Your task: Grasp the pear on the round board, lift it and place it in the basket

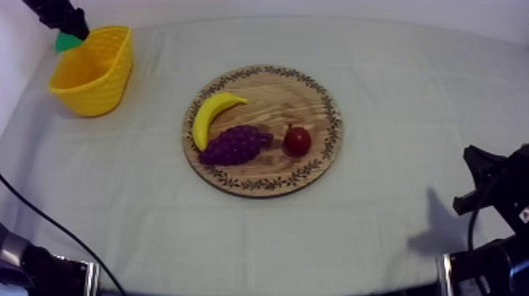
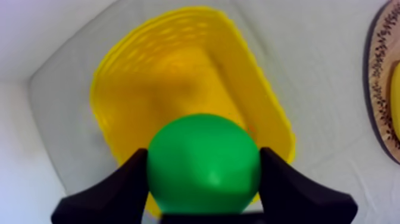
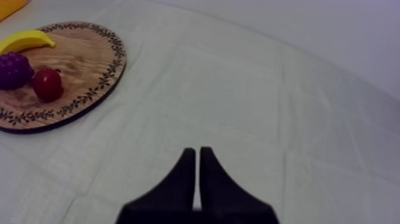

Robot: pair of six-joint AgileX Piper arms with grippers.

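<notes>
My left gripper (image 1: pixel 69 35) hangs over the far rim of the yellow basket (image 1: pixel 93 72) at the table's far left, shut on the green pear (image 1: pixel 66 42). In the left wrist view the pear (image 2: pixel 204 164) sits between the two black fingers (image 2: pixel 113 193), directly above the basket's (image 2: pixel 178 89) open inside. The round wooden board (image 1: pixel 315 106) lies mid-table with a banana (image 1: pixel 212 114), grapes (image 1: pixel 234 145) and a small red fruit (image 1: pixel 297 140) on it. My right gripper (image 3: pixel 197 156) rests low at the right, fingers together on nothing, over bare cloth.
The right arm (image 1: pixel 492 189) sits at the table's right edge. In the right wrist view the board (image 3: pixel 77 71) with banana (image 3: pixel 24 40), grapes (image 3: pixel 13 70) and red fruit (image 3: pixel 47 84) lies beyond the gripper. The board's rim (image 2: pixel 381 89) lies beside the basket.
</notes>
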